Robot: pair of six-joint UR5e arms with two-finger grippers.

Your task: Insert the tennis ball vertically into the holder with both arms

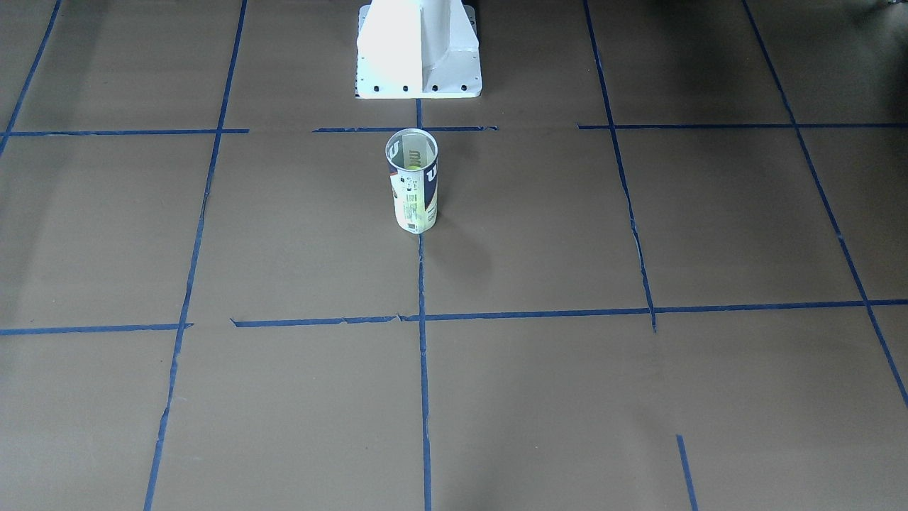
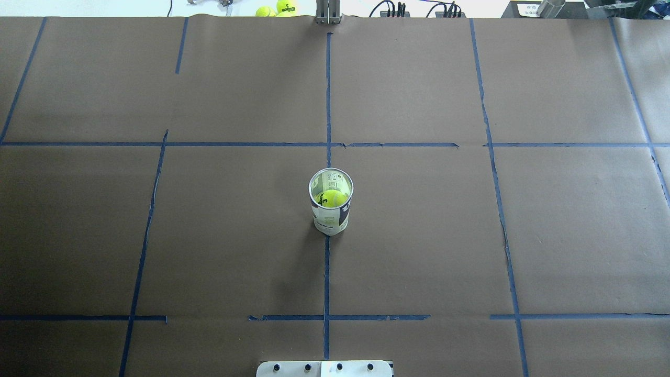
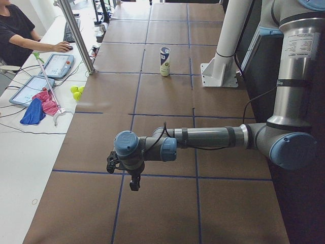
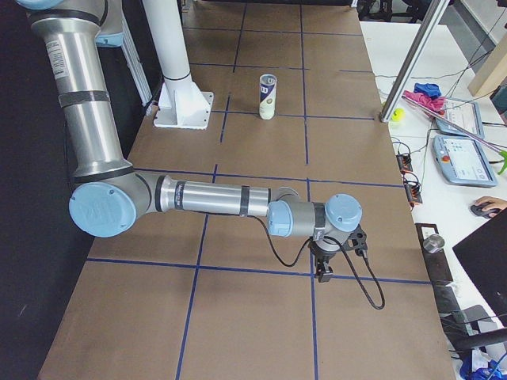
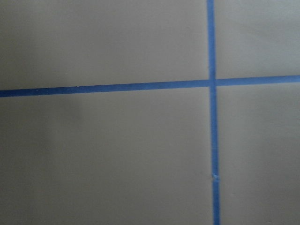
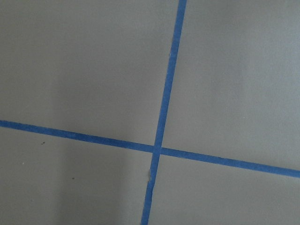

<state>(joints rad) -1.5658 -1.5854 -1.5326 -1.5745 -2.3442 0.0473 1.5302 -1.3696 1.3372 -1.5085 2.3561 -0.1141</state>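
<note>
The left gripper (image 3: 134, 185) hangs well above the table (image 2: 419, 235) toward its left end, fingers pointing down, above a crossing of blue tape (image 5: 213, 117). It shows only in a side view and is open; nothing is seen in it. The right gripper (image 4: 323, 275) mirrors it toward the right end, also over a tape crossing, and it is open too. Both are well apart from the can (image 2: 330, 222).

The can stands upright with its mouth open, about midway between the table's two ends and a little out from the pedestal (image 1: 418, 50) on the robot's edge. The ball (image 2: 332, 199) sits inside it, low down, seen through the open mouth. The insertion looks done.

The ball is likely light and springy, and its felt gives the fingers good purchase across the middle. The can is likely thin, light plastic: easy to tip or slide, and liable to dent if squeezed hard. It is best held gently around the labelled wall, fairly low, to keep it upright.

Spare balls (image 2: 277, 8) lie beyond the far edge.
</note>
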